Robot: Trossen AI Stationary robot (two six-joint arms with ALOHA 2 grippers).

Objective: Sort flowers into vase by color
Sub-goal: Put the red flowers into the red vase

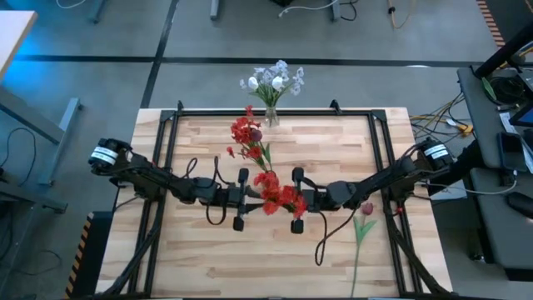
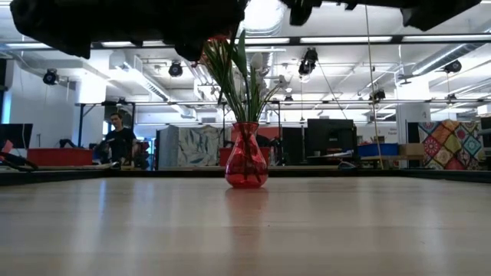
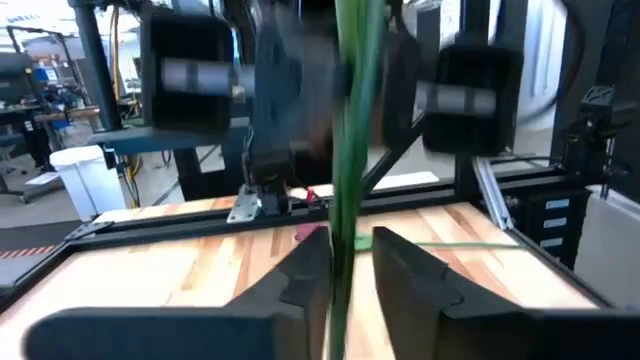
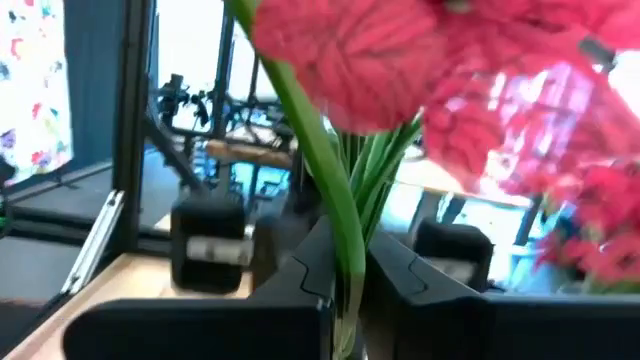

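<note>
clear vase (image 2: 246,164) at the table's (image 1: 208,258) far edge with white-blue flowers (image 1: 273,80), both grippers (image 1: 239,197) (image 1: 297,202) mid-table in front of it pinching red flower (image 1: 279,195) stems, tulip (image 1: 366,208) lying to its right

Red flowers (image 1: 275,196), green stems (image 3: 350,150), red vase (image 2: 246,165).

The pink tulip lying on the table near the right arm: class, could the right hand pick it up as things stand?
Probably not yet: the right hand is shut on a red flower stem. The pink tulip lies uncovered beside that arm.
</note>
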